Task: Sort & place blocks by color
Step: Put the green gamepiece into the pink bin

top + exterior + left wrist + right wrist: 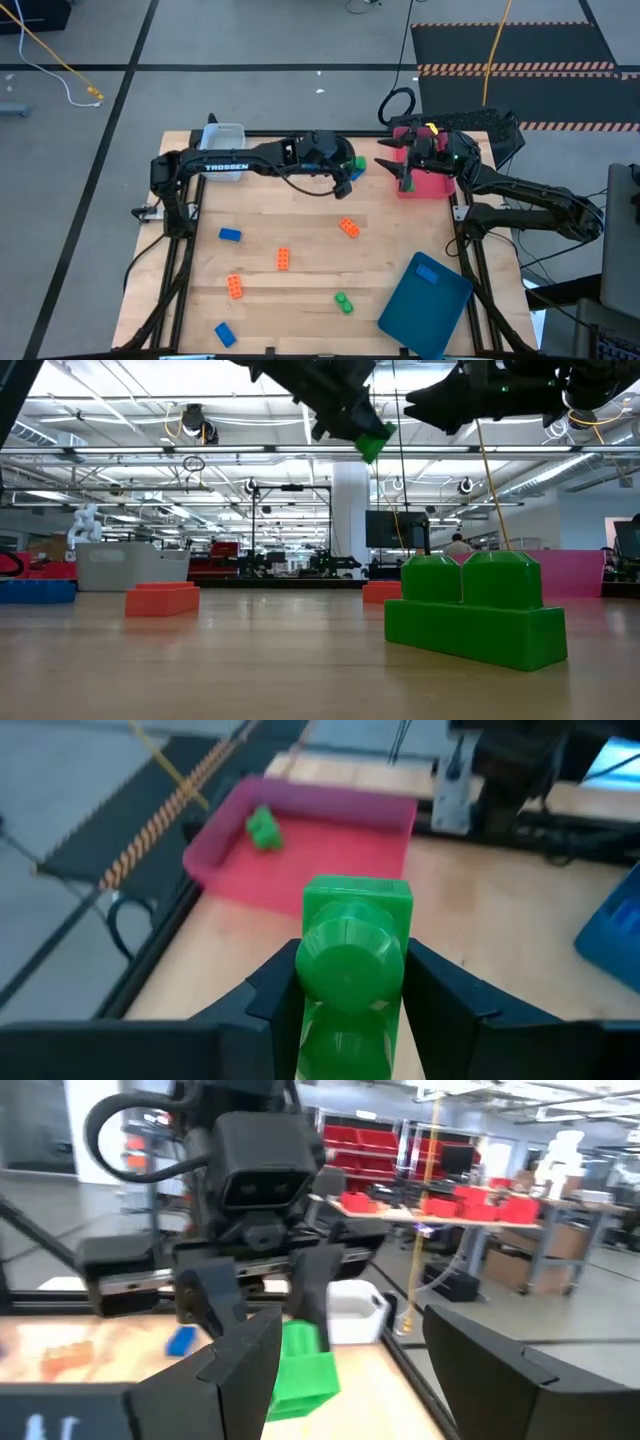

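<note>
Left claw (347, 172) stretched out level above the bench (300, 235), just beside the pink tray (425, 182), clamping a green block (352, 965) between its fingers. Right claw (403, 172) raised over the pink tray, fingers spread, grasping nothing.

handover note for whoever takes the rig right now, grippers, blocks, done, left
Left gripper: shut on a green studded plastic brick, held in the air short of the pink tray.
Right gripper: open, empty, over the pink tray.
Done: one small green block lies in the pink tray.
Left on the table: three orange bricks, two blue bricks, one green brick. The dark-teal tray holds one blue piece; the pale tray contents unclear.
</note>
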`<state>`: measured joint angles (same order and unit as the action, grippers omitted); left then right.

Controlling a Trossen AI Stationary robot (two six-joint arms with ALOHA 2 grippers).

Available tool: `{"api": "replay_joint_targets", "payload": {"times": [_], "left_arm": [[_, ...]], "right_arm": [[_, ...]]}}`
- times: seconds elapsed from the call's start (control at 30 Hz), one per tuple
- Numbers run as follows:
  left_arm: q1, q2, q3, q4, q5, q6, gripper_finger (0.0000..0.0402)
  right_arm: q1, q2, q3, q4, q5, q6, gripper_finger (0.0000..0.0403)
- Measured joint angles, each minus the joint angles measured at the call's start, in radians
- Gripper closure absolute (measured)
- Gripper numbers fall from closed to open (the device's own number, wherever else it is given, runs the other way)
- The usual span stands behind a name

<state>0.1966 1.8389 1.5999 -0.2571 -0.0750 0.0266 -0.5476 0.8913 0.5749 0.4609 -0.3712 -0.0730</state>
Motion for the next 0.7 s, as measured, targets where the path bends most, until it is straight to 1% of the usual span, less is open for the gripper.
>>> {"api": "replay_joint_targets", "payload": {"times": [0.13,0.27,0.4,0.43,0.53,0.7], "left_arm": [[-0.009,0.0,0.001,0.055,-0.001,0.006,0.0248],[-0.018,0.0,0.001,0.109,0.004,0.02,0.0257],[-0.03,0.0,0.001,0.162,0.008,0.027,0.0263],[-0.032,0.0,0.001,0.184,0.023,0.027,0.0263],[-0.038,-0.002,0.001,0.192,0.052,0.025,0.0254],[-0.048,-0.002,0.001,0.198,0.052,0.024,0.025]], "right_arm": [[0.0,0.001,0.0,0.006,-0.003,0.013,0.0163],[0.01,0.023,0.0,0.025,-0.003,0.026,0.0163],[0.029,0.071,0.0,0.102,-0.069,0.052,0.0163],[0.034,0.083,0.001,0.122,-0.077,0.061,0.0163],[0.046,0.113,0.0,0.169,-0.08,0.076,0.0163],[0.065,0.144,0.0,0.226,-0.083,0.087,0.0163]]}}
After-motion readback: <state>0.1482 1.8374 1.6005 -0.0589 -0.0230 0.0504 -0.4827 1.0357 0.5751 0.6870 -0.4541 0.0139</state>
